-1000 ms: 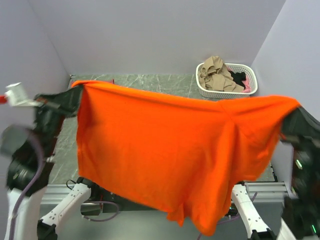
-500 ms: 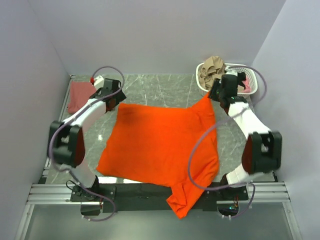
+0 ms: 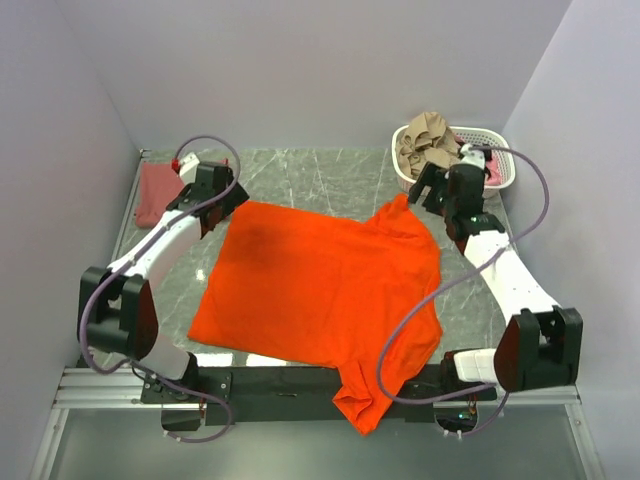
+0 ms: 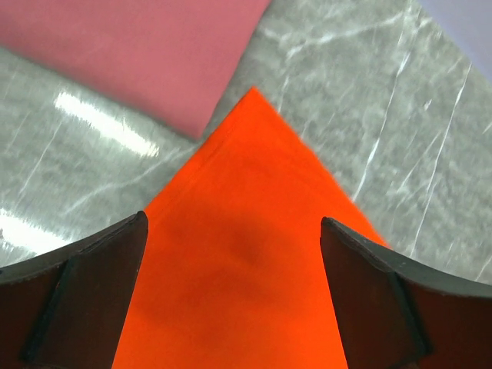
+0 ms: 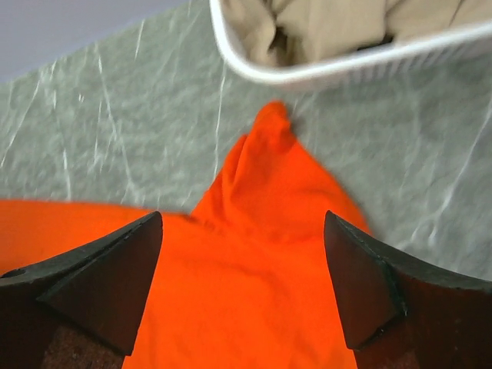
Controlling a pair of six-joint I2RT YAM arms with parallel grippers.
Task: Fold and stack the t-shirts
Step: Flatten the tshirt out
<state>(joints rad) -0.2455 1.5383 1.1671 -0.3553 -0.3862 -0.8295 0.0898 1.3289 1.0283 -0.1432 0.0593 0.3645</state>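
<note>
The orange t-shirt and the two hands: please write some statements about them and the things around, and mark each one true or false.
1. The orange t-shirt lies spread out on the table. True.
2. The left hand is shut on a corner of the shirt. False: it is open, and the corner shows between its fingers.
3. The brick-red t-shirt lies folded at the far left of the table. True.
4. The white basket is empty. False: it holds tan cloth and other pieces.
5. The right hand is open, over the shirt's corner nearest the basket. True.
</note>
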